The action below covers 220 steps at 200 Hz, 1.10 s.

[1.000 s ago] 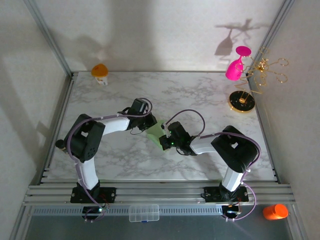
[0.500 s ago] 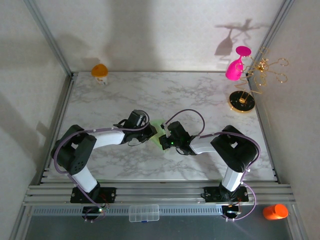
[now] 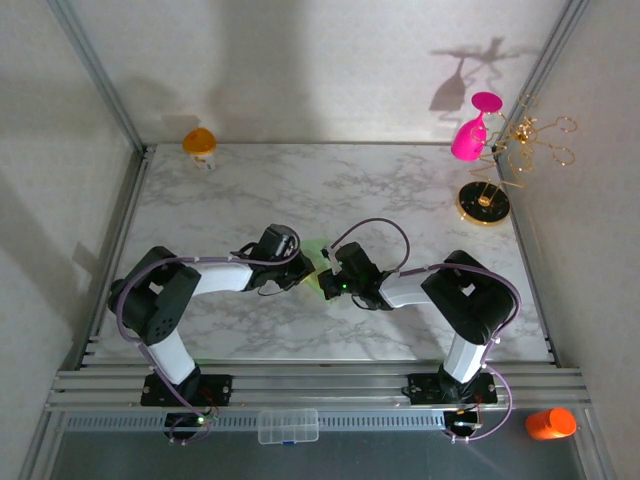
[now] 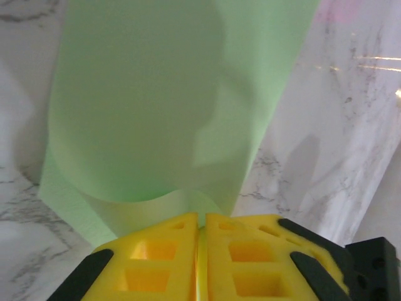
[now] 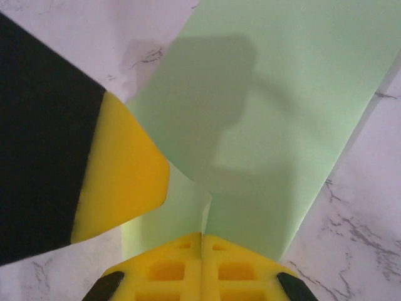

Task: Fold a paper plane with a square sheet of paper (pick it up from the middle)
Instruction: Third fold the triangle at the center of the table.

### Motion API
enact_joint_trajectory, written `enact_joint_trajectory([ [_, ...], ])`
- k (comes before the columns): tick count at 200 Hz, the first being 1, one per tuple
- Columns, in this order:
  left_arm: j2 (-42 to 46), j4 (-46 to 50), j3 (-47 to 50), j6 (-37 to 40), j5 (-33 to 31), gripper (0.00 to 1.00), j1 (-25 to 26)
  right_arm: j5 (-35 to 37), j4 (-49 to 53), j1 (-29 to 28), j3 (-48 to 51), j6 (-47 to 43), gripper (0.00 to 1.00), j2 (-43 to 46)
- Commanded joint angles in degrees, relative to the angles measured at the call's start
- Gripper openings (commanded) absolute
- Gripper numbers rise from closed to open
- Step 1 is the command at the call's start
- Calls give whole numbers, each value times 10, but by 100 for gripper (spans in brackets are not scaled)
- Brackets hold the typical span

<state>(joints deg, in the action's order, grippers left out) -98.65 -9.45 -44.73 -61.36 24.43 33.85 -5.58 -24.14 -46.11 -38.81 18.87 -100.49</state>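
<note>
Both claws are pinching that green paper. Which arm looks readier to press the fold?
Probably the left: the left gripper is nearly shut on the square sheet of paper where it curls over. The right gripper, shut on it, can anchor.

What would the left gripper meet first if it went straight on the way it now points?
The thin pale green sheet of paper, pinched in the nearly shut left gripper, rises directly ahead. Just behind it is probably the right gripper, shut on the same sheet; depth is unclear.
</note>
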Motion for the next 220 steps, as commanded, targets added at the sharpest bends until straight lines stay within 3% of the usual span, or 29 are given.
enact_joint_trajectory([
  [1, -7, -11, 10, -1, -6, 12, 5, 12, 41, 5, -5, 2, 6, -22],
  [180, -24, 3, 17, 10, -26, 11, 3, 7, 44, 7, -7, 13, 6, -29],
  [220, -30, 11, 18, 7, -28, 10, 3, 7, 45, 9, -12, 22, 10, -17],
])
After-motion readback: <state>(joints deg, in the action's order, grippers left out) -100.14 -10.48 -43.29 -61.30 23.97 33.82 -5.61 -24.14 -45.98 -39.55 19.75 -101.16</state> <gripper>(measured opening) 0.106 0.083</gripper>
